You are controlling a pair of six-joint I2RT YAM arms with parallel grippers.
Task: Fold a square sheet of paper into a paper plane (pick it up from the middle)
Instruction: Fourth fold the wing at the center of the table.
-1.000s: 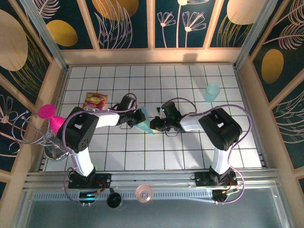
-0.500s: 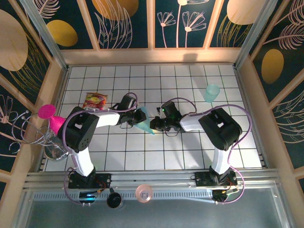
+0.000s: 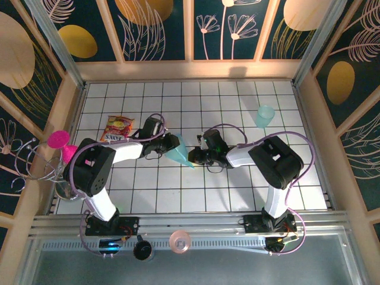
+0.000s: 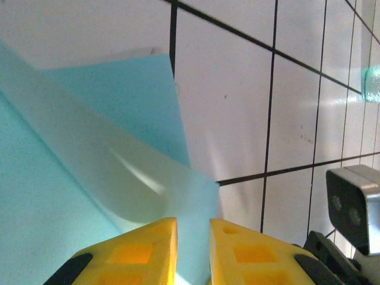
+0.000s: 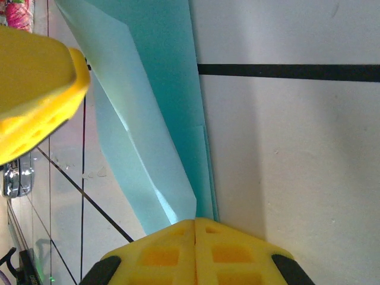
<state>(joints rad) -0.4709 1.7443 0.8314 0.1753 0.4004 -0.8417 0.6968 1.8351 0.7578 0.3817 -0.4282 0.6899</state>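
The paper plane (image 3: 178, 155) lies on the white tiled desk (image 3: 237, 196), near its middle, between the two claws. From above it is a narrow light-blue wedge, broad at the far end and tapering to a point at the near end. It is plain, unmarked paper. The left wrist view shows layers lying over each other: a deeper cyan flap with a straight edge and sharp corner, and a paler, milky panel across it that bows up slightly and catches a streak of light. In the right wrist view long creases run down its length and the layers narrow towards one end, with a thin second edge peeking out along the right side (the folds do not sit quite flush there).

The left claw (image 4: 193, 224) stands narrowly parted at the wide end. The paper's edge runs into the slim gap between its yellow fingers (image 4: 142, 249), which is wider than the sheet is thick. The right claw (image 5: 195, 224) is pressed together, pinching the paper's narrow end where its two tips meet.

A translucent teal cup (image 3: 265, 116) stands well apart at the far right, and a snack packet (image 3: 119, 127) lies to the far left.
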